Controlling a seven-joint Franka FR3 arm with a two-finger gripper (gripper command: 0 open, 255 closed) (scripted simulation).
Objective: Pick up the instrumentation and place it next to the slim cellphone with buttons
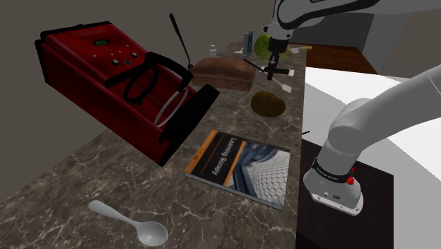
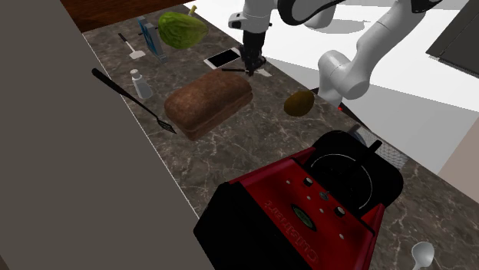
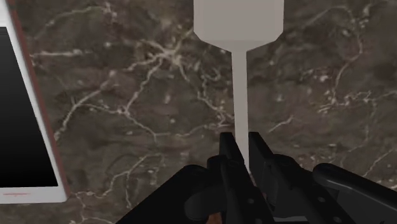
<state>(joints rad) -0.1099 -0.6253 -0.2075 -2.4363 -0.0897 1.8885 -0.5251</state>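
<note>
My black gripper [image 3: 242, 143] is shut on the thin shaft of the instrument [image 3: 239, 76], a pale grey tool with a flat square blade. It points away from the fingers over the dark marble counter [image 3: 127, 95]. The slim white-framed cellphone [image 3: 22, 121] with a black screen lies close beside the tool. In the second exterior view the gripper [image 2: 251, 65] hangs straight down just right of the cellphone [image 2: 223, 58], with the instrument's blade [image 2: 263, 73] low over the counter. In the shoulder view the gripper [image 1: 273, 68] is at the far end of the counter, above the instrument [image 1: 284, 85].
A brown bread loaf [image 1: 222, 71] and a brown round fruit [image 1: 268, 103] lie near the gripper. A red appliance [image 1: 106, 78], a book [image 1: 240, 166] and a spoon [image 1: 131, 223] sit nearer the stand. A green lettuce [image 2: 183, 29], shaker [image 2: 138, 83] and long black fork [image 2: 130, 100] line the wall side.
</note>
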